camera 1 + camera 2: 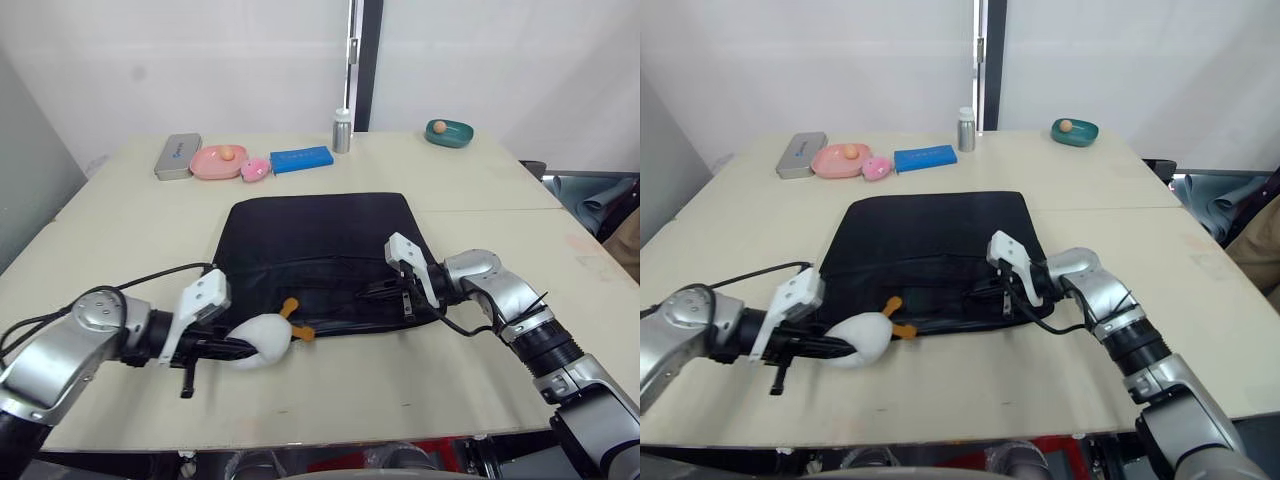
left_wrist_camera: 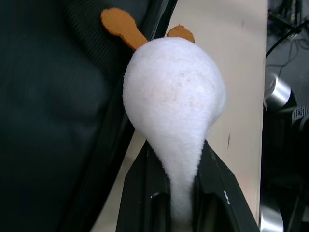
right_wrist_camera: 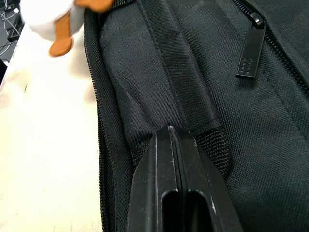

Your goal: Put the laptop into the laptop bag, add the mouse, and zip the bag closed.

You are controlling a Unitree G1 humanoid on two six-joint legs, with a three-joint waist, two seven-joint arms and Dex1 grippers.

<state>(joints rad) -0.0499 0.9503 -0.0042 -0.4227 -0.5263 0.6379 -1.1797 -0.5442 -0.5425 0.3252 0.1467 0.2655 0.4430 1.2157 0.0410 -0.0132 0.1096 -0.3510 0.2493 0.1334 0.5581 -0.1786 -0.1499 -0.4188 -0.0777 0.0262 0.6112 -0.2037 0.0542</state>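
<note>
Right wrist view: laptop bag (image 3: 203, 87) beneath fingers (image 3: 169, 159) (pressed together)

Head views overlook table (image 1: 330, 400); wrist views close.

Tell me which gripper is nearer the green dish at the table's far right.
Right. The right gripper rests on the laptop bag's near right edge, below the green dish. The left gripper, clamped on a white plush, sits at the bag's near left corner, farther off.

even, diffuse indoor light; soft faint shadows beneath the laptop bag (image 1: 318, 262) on the table (image 1: 480, 190). head views sharp; white plush (image 2: 174, 96) slightly overexposed, its far surroundings blurred.
</note>
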